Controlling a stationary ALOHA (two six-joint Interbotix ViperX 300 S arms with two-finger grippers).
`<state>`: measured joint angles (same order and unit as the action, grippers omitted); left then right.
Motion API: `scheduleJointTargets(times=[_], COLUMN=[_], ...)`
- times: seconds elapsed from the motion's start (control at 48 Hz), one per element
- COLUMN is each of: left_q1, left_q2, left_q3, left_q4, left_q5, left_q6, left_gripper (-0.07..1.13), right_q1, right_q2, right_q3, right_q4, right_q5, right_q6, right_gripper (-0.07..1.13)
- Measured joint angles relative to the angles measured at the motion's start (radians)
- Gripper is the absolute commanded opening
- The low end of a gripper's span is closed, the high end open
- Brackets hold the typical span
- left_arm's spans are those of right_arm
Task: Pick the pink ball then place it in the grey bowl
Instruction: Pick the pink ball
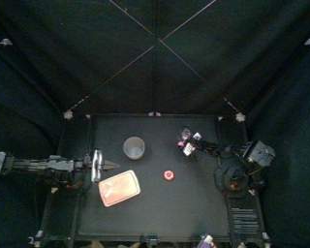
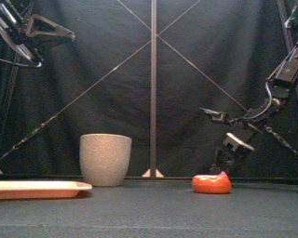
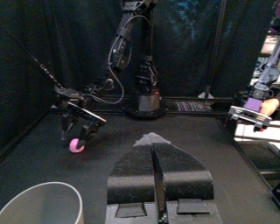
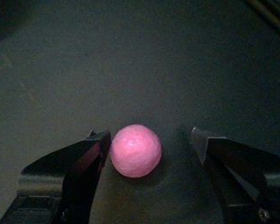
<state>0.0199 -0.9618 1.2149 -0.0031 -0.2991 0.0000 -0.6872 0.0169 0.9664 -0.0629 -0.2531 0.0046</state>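
Jaws of the right gripper [image 4: 150,136] spread wide either side of the small round pink ball [image 4: 136,150], ungripped on the black worktop [image 1: 184,208] well in from its edges: pick step, next likely close and lift. Well apart leftward stands the tall grey speckled cup [image 1: 135,147], path open; left gripper [image 3: 156,144] rests at left, jaws together.

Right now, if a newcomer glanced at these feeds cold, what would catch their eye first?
First, the pink ball on the table right of centre, with the right claw open and straddling it from above. Next, the tall grey cup standing to the ball's left. Last, the flat pink tray at the left front, near the left claw, which rests shut.
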Motion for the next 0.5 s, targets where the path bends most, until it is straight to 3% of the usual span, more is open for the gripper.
scheduleJointTargets(times=[0.188, 0.396, 0.5], left_q1=[0.009, 0.017, 0.018], left_q2=[0.000, 0.000, 0.000], left_q3=[0.006, 0.015, 0.023], left_q4=[0.000, 0.000, 0.000], left_q5=[-0.002, -0.002, -0.002], left_q6=[0.002, 0.002, 0.002], left_gripper=[0.07, 0.07, 0.07], right_q1=[0.002, 0.012, 0.037], right_q2=[0.011, 0.009, 0.003], right_q3=[-0.009, -0.011, -0.017], right_q4=[-0.002, 0.006, 0.009], right_q5=[0.057, 0.083, 0.083], right_q6=[0.003, 0.002, 0.006], right_gripper=[1.01, 0.81, 0.78])
